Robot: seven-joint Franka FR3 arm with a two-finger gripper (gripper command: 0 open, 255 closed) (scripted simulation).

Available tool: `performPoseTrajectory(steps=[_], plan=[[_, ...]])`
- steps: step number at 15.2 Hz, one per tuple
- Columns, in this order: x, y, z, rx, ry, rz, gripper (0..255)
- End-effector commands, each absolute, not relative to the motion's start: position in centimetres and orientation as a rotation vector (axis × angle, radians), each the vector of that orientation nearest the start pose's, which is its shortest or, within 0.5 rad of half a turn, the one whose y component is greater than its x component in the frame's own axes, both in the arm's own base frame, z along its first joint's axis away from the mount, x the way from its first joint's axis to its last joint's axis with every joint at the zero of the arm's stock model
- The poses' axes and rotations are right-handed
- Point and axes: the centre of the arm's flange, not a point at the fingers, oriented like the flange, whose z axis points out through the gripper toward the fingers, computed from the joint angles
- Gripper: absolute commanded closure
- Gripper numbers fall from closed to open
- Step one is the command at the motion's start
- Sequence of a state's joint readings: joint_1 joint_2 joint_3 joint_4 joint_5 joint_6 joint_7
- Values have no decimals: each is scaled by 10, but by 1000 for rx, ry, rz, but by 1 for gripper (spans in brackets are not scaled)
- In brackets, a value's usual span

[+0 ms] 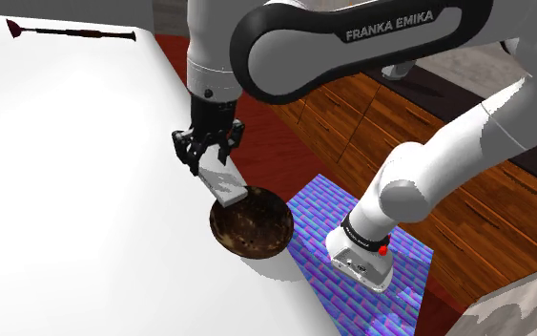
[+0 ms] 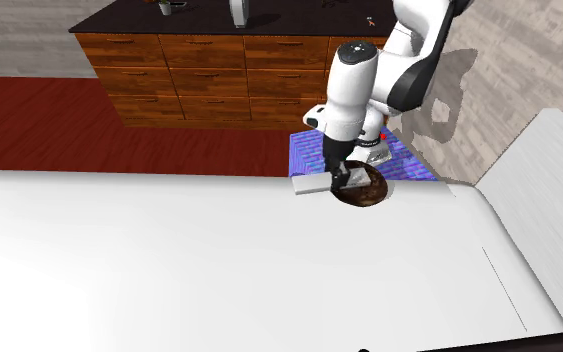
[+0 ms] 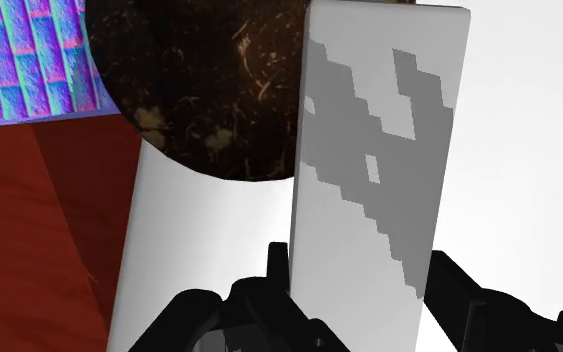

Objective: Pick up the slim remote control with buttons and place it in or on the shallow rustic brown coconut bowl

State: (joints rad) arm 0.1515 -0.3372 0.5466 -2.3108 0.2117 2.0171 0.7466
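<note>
Pinching the remote [image 1: 224,184] around its middle, the gripper [image 1: 211,157] has its 2 black fingers [image 3: 449,285] pressed on the slab's long sides, so the rest sticks out free on both sides of them. The remote is drawn pale grey w/ darker grey patches, no clear buttons. It hangs low right by the coconut bowl [image 1: 257,237], a dark brown speckled dish near the edge of the white table [image 1: 85,210]. In the shoulder view 1 free end overlaps the bowl's near rim; the wrist view has it running along the bowl's edge. Can't tell if it touches the rim or sits just above.

Judgement: this is the placing step. Holding around the middle prob. lets the free part go over the bowl w/o the fingers hitting the rim. Risk: the bowl is shallow and the remote long vs. it, so an off-centre release could tip it onto the table or off the edge toward the blue-purple rug [image 1: 319,205] below. Next move calls for centring over the bowl, then opening.
</note>
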Motion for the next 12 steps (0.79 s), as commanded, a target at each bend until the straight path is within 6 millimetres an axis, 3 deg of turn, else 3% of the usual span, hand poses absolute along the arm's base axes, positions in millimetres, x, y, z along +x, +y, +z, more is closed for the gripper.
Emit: performPoseTrajectory(steps=[1,7,8,12], plan=[[312,305,457,-3112,260,12,255],[235,285,458,-3112,260,12,255],[212,280,458,-3112,260,12,255],[212,280,437,-3112,260,12,255]])
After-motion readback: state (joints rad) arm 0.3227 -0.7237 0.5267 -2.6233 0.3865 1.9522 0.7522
